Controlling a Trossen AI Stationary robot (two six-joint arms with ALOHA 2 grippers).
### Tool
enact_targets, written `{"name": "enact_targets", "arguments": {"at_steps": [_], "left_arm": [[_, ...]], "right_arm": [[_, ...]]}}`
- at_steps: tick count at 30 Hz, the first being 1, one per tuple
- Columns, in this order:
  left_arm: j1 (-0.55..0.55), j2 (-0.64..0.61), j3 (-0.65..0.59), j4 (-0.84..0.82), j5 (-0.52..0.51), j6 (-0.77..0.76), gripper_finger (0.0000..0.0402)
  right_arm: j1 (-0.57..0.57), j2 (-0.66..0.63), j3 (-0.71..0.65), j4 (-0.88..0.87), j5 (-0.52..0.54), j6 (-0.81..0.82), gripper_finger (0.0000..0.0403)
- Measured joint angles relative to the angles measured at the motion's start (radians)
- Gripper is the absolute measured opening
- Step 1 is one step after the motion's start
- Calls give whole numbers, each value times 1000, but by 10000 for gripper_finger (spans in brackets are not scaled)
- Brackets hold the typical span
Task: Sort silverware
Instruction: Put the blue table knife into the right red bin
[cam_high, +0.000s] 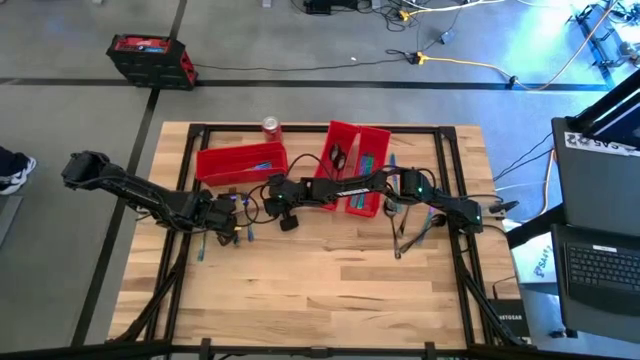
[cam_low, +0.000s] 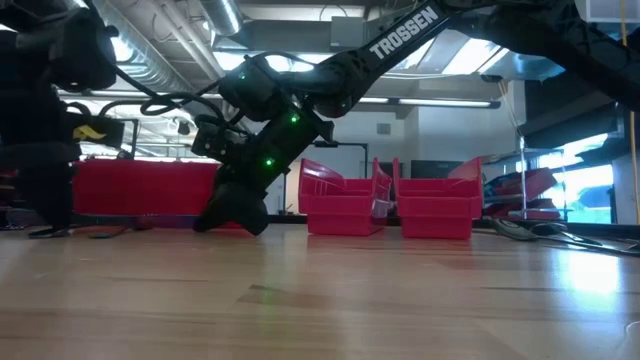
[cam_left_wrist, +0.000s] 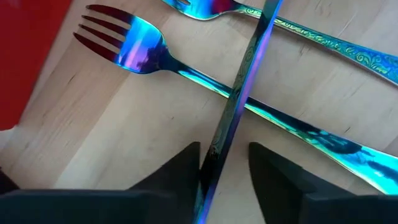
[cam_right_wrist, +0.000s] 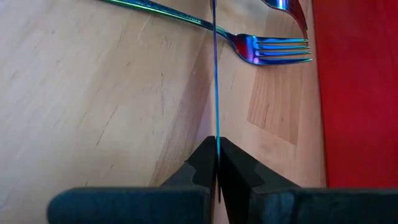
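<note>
Left wrist view shows me a thin iridescent knife (cam_left_wrist: 239, 106) lying across a fork (cam_left_wrist: 140, 50) on the wooden table (cam_left_wrist: 112, 137), beside a red bin (cam_left_wrist: 25, 56). This stuff looks stiff, light and slick, so I'd grab flat across the handle, not the blade. My left gripper (cam_left_wrist: 225, 168) has its fingers partly apart either side of that knife, not clearly pinching yet. My right gripper (cam_right_wrist: 217, 163) is clamped together on the same knife (cam_right_wrist: 216, 74), edge-on, near a second fork (cam_right_wrist: 273, 48).
</note>
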Motion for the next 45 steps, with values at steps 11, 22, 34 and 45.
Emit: {"name": "enact_targets", "arguments": {"at_steps": [11,22,34,45], "left_arm": [[0,1,-2,5,-1,31,15],[-1,1,-2,8,0,7,3],[-13,-36,-6,27,5,-82,1],[-60,-167,53,8,45,-87,1]], "right_arm": [[0,0,0,1,20,7,1],[3,-54,-2,-25,22,133,68],[16,-162,-2,-135,19,327,231],[27,-237,-1,-132,75,315,260]]}}
